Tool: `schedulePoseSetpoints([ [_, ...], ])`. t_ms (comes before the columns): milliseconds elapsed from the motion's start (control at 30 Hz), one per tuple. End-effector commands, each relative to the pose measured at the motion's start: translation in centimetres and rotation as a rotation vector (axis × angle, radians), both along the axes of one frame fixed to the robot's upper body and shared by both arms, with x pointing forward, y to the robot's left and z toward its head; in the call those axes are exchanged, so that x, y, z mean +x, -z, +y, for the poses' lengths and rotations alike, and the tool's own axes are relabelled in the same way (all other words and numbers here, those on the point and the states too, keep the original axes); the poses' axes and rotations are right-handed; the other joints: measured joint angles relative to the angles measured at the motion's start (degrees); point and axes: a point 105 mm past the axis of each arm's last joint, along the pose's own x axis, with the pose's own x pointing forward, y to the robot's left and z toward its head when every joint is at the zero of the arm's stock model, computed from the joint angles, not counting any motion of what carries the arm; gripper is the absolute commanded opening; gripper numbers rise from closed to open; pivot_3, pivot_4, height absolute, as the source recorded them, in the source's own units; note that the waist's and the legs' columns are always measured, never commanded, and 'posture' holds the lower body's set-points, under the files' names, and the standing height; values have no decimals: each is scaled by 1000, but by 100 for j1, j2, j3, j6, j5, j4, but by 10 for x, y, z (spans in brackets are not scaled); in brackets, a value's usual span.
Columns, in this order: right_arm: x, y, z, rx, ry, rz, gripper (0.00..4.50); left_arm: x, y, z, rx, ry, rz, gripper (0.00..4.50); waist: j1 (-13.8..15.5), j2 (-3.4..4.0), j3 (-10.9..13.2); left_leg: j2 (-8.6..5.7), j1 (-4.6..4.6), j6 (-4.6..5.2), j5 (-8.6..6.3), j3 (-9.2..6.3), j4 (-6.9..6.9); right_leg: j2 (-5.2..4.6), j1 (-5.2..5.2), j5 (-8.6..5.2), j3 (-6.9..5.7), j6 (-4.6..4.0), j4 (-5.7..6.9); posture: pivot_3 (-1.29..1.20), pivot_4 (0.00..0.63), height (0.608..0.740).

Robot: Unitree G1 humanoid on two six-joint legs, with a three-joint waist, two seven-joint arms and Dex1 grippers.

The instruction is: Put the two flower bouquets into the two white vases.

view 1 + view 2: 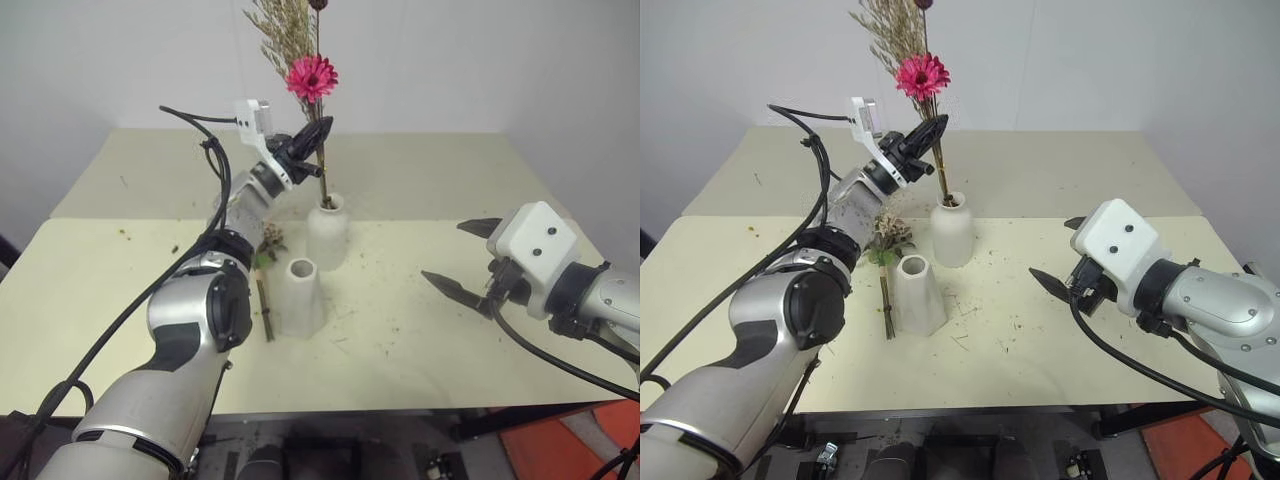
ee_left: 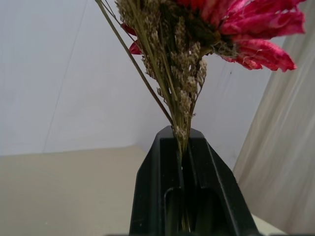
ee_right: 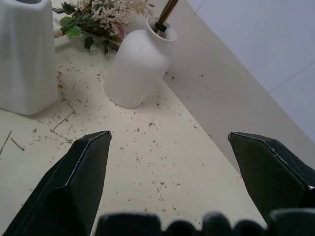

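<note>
Nearest the camera, the right gripper (image 1: pixel 468 262) hangs above the table (image 1: pixel 420 330), well to the right of the cone vase (image 1: pixel 300 297); its jaws are spread wide with nothing between them, and the wrist view looks between the black fingers (image 3: pixel 74 187) toward both vases.

The cone vase stands upright on the table, its mouth empty. Loose bits of dried plant (image 3: pixel 59 123) are scattered on the tabletop around it.

Just to the left of the cone vase, the fuller bouquet (image 1: pixel 887 240) lies flat on the table, its stems (image 1: pixel 264 310) running along the vase's side toward the camera and its cream and green head pointing away, beside the vase's far left.

Just behind the cone vase and slightly right stands the bottle vase (image 1: pixel 327 235), upright. The stems of the pink-flower bouquet (image 1: pixel 311 78) enter its narrow neck, and the bunch rises nearly straight up, with the pink flower and beige grasses high above the rim.

The left gripper (image 1: pixel 312 136) is above and behind the cone vase, over the bottle vase, its jaws pinched tight on the stems of the pink-flower bouquet just under the flower; the wrist view shows the thin stems caught between the closed fingers (image 2: pixel 157 196).
</note>
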Motion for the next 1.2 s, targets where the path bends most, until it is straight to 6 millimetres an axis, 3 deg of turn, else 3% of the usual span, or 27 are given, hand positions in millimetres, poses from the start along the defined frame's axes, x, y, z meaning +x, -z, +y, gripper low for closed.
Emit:
schedulePoseSetpoints([
  [33, -2, -9, 0, -4, 2, -42, 4500, -5, -5, -7, 51, 21, -70, 45, 2, 0, 0, 0, 0, 0, 0, 0, 0, 0, 0, 0, 0, 0, 0, 0, 150, 740],
  [333, 0, -8, -1, -1, 3, -37, 4500, -10, 9, -10, 105, 60, -86, 45, -3, 0, 0, 1, 1, 0, 0, 0, 0, 1, 0, 0, 1, 0, 2, 0, 150, 740],
  [500, 3, -8, -1, 1, -2, -32, 4500, -10, 8, -3, 83, 67, -83, 1357, -3, 0, 0, 0, 0, 0, 0, 0, 0, 0, 0, 0, 0, 0, 1, 0, 150, 740],
  [700, 5, -5, -1, 2, -8, -23, 4500, -19, 14, 2, 130, 152, -114, 3341, -6, 0, 0, 1, 1, 0, 0, 0, 0, 1, 0, 0, 1, -1, 2, 0, 150, 740],
  [800, 6, -4, -1, 1, -11, -21, 4500, -14, 26, 10, 214, 105, -75, 4378, -6, 0, 0, 2, 1, 1, 0, 0, 1, 1, 0, 0, 1, 0, 3, 0, 150, 740],
  [1033, 10, -2, -1, -6, -16, -13, 4500, -17, 19, 38, 319, 47, -160, 4479, -6, 1, 0, 3, 1, 1, 0, -1, 1, 2, 0, 0, 1, -1, 3, 0, 150, 740],
  [1200, 11, -2, -1, -8, -19, -11, 4500, -38, 11, 67, 359, 161, -248, 4479, -17, 1, 0, 6, 2, 1, -1, -1, 1, 4, -1, 1, 1, -1, 4, 0, 150, 740],
])
